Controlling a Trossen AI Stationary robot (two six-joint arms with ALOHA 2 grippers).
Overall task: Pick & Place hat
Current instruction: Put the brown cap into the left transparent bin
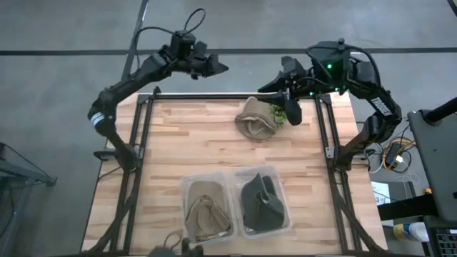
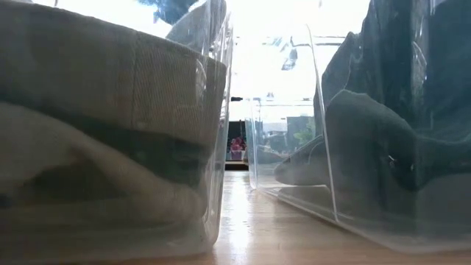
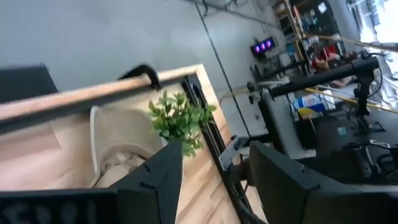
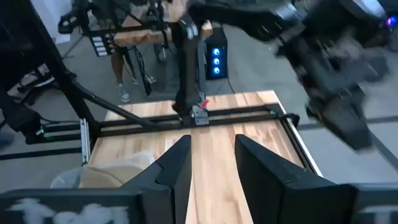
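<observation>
Three hats on the bench, two of them already binned. Item one: tan hat (image 1: 255,120), loose and crumpled, lying on the bare wood at the far side of the bench from the bins, touching or just beside a small green plant (image 1: 279,113). Not yet placed, by the look of it. Item two: tan hat in the left bin (image 1: 207,205), sitting inside a clear plastic tub. Item three: dark hat in the right bin (image 1: 263,201), inside the twin tub just beside the first; the two tubs stand side by side.

Right claw (image 1: 291,98): high above the loose tan hat, at its plant side, fingers only a little apart, nothing between them. It does not touch the cloth.

Left claw (image 1: 216,69): beyond the bench's far edge, well apart from the loose hat, fingers spread and empty; moving.

Judged progress: two hats stowed, one remaining. Left to do: grip the loose tan hat, lift it clear of the plant, carry it to a bin, most likely the one holding the matching tan hat, and release.
</observation>
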